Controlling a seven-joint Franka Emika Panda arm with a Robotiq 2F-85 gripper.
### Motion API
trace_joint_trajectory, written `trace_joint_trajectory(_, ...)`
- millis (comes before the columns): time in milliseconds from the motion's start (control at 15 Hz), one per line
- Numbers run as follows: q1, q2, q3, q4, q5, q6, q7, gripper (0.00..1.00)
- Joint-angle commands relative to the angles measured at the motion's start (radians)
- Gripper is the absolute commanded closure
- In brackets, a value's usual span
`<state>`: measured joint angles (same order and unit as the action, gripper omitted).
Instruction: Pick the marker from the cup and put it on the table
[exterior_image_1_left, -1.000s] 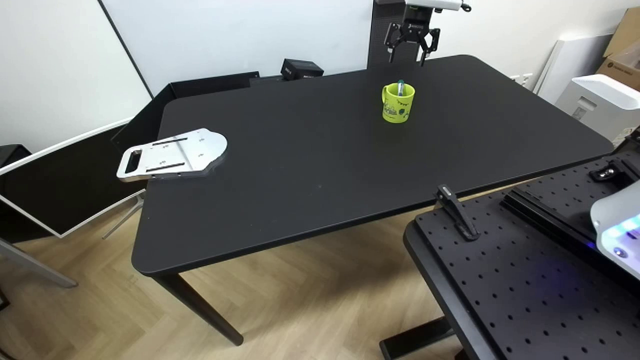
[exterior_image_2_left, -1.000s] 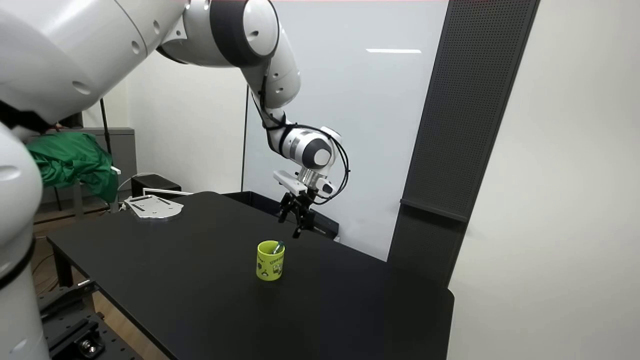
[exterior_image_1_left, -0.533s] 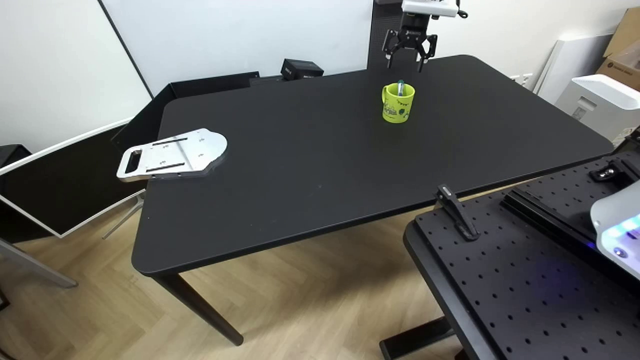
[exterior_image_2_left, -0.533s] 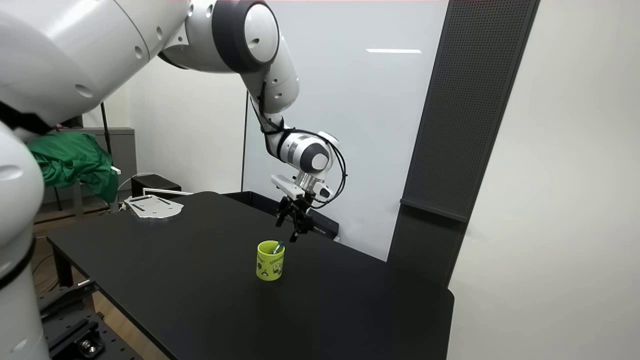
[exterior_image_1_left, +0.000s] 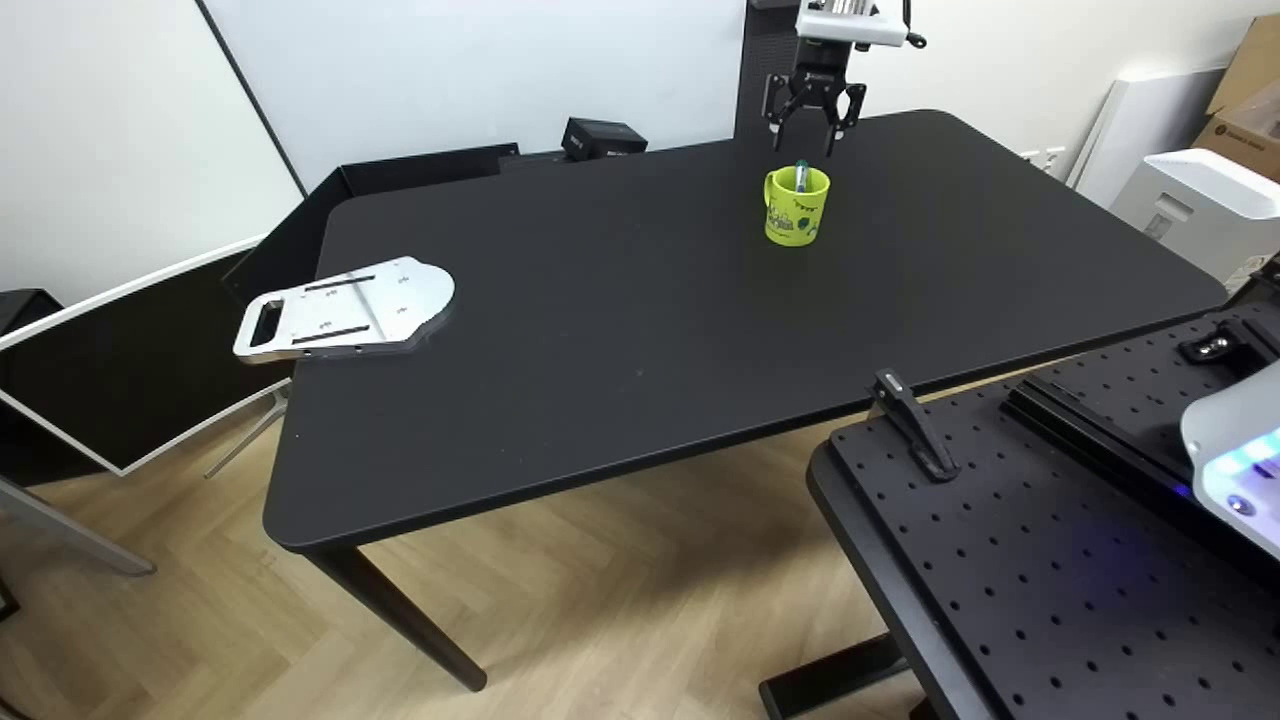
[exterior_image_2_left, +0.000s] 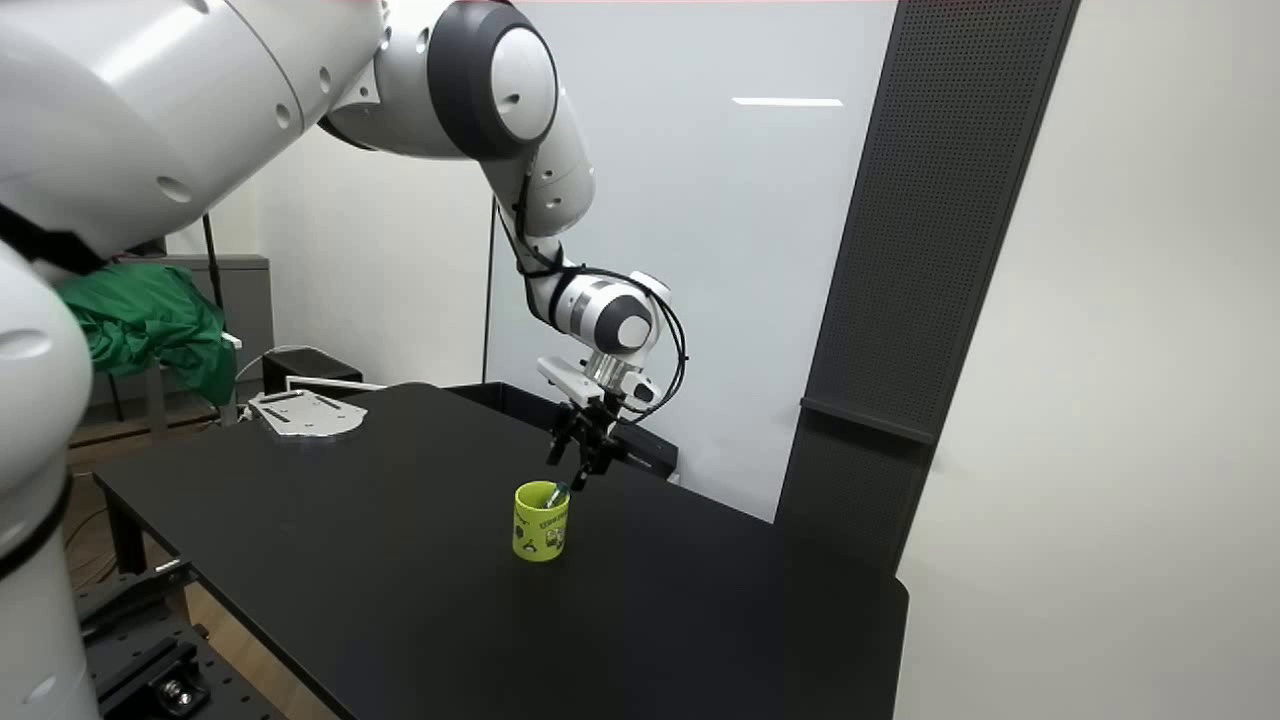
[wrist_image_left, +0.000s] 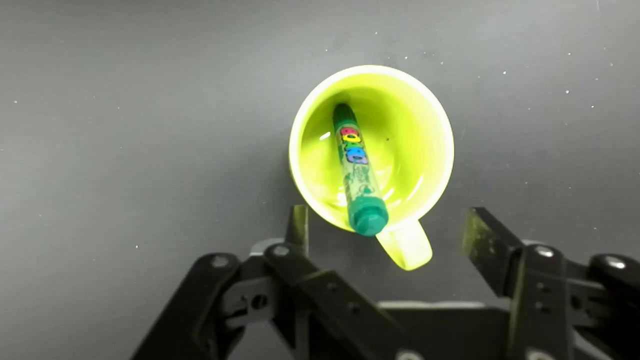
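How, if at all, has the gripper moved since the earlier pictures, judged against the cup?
Yes: in both exterior views, the gripper has come down and closer to the cup, which stands where it stood.

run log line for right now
gripper: open, empty | marker: leaning in cup, end protruding | cup: upright on table | pick: pending

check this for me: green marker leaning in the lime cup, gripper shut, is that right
Not quite: the gripper is open, not shut. The wrist view shows its fingers spread well apart, gripping nothing. The green marker is indeed leaning in the lime cup.
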<state>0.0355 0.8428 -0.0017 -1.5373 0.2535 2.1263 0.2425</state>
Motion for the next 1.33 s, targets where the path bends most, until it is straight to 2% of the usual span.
trace_joint_trajectory(0,0.003,0.028,0.003,0.044,-0.002,-0.002,0.039,0.49)
trace_joint_trajectory(467,-0.002,0.035,0.006,0.053,0.006,-0.007,0.041,0.97)
trace_joint_trajectory(533,-0.002,0.037,0.005,0.056,0.007,-0.008,0.045,0.99)
trace_joint_trajectory(667,-0.003,0.041,0.004,0.065,0.008,-0.017,0.055,0.96)
trace_joint_trajectory(1267,0.007,0.006,-0.002,0.11,0.0,-0.057,0.098,0.96)
